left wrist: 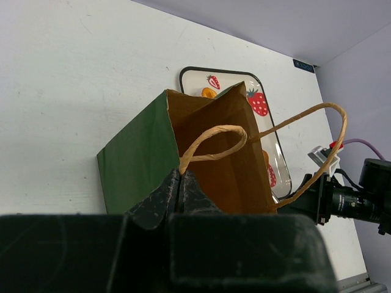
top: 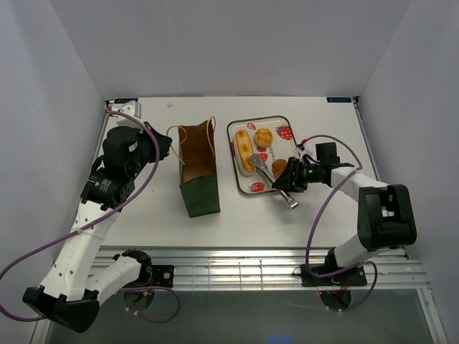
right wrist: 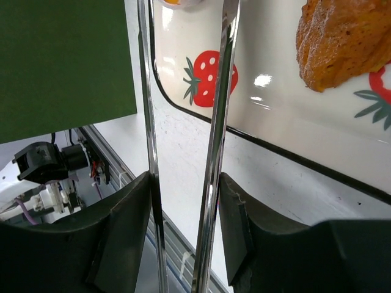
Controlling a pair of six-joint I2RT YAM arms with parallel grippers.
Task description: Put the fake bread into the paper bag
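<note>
The left gripper (left wrist: 181, 185) is pinching one handle (left wrist: 211, 138) tight, probably to keep the bag (top: 198, 175) upright and open, while the right gripper (right wrist: 183, 232) is clamping tongs (top: 264, 168) over the tray (top: 235, 129) where the bread (top: 244, 151) is lying.

Open from above at mouth of paper bag (top: 195, 154), bar loop handles (left wrist: 221, 129) at its rims; narrow table (top: 226, 166) strip between bag and tray (top: 281, 149); tongs (top: 262, 165) slanting over tray.
</note>
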